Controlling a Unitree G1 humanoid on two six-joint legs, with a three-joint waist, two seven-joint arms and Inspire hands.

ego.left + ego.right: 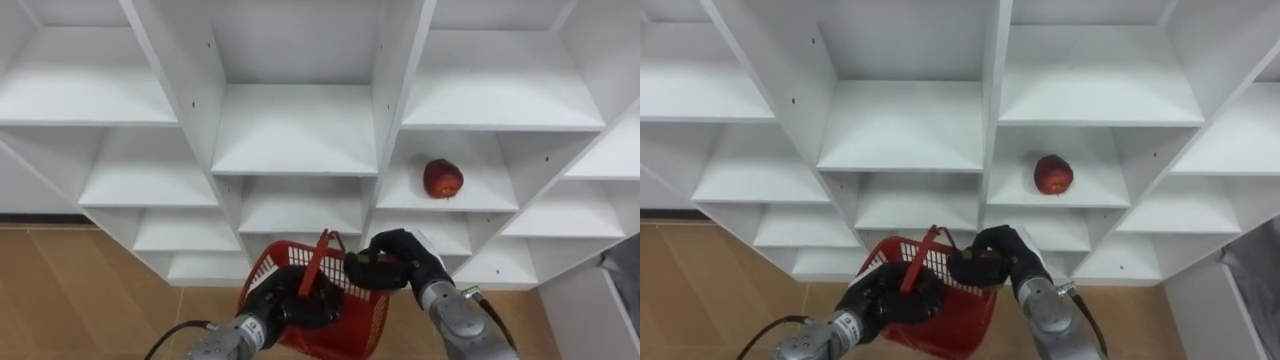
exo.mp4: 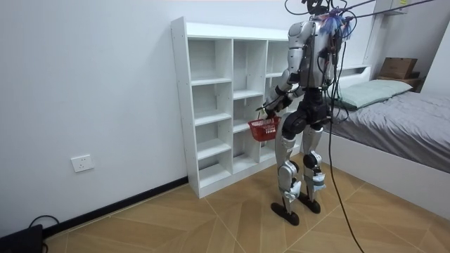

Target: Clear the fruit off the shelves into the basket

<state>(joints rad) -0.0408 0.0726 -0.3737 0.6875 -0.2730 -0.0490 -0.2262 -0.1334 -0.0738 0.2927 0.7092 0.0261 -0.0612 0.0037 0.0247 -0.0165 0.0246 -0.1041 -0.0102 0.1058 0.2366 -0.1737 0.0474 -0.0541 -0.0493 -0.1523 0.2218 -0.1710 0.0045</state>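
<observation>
**Item: fruit collection at the closet, status part-way.**

- Closet [image 1: 295,140]: one, white, open compartments. The robot stands upright right in front of it, with a bed [image 2: 408,119] behind.
- Red fruit [image 1: 442,178]: one counted. It lies on a shelf in the second column from the right, above and to the right of the basket and well apart from both robot hands. Not yet collected.
- Basket [image 1: 362,312]: one, red plastic mesh, held low in front of the closet. Its inside is mostly hidden, so no count of fruit in it can be given.
- Left robot hand [image 1: 288,306]: closed round the basket's handle, carrying it.
- Right robot hand [image 1: 402,258]: over the basket's right rim. I cannot tell whether it holds anything.

**Done:** the basket is in hand and brought to the shelves.
**Left, by judgement:** reach up for the one visible fruit and put it in the basket. The other compartments in view look bare.
</observation>
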